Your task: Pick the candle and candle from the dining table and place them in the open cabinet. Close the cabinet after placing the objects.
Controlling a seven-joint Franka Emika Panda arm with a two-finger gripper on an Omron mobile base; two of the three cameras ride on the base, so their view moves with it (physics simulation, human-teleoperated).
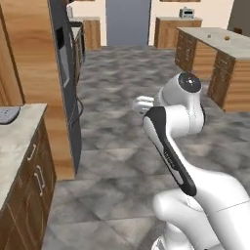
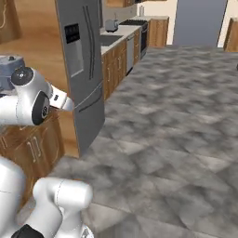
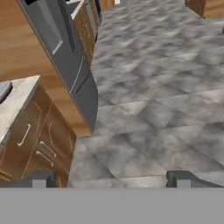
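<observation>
From the left base view, the white arm rises from the lower right, its elbow folded over a grey stone-tiled floor (image 1: 122, 141). The gripper (image 1: 141, 104) is partly hidden behind the arm. Far off at the upper right stands the dining table (image 1: 239, 49), a long counter with a pale stone top over wooden drawers. Two small things sit near its far end: an orange ball (image 1: 226, 37) and a smaller tan item (image 1: 209, 35), too small to identify. A tall dark refrigerator (image 1: 68, 88) stands at the left, and a stone-topped counter (image 1: 14, 141) fills the lower left corner.

From the right base view, the arm sits at the left in front of wooden cupboards. The grey refrigerator (image 2: 83, 69) stands just beyond it, with a row of counters (image 2: 116, 42) running back to a stove.

From the hand view, the two dark fingertips (image 3: 37, 179) stand spread wide apart with nothing between them, over bare floor. The refrigerator and low wooden doors (image 3: 39, 140) lie to the left.
</observation>
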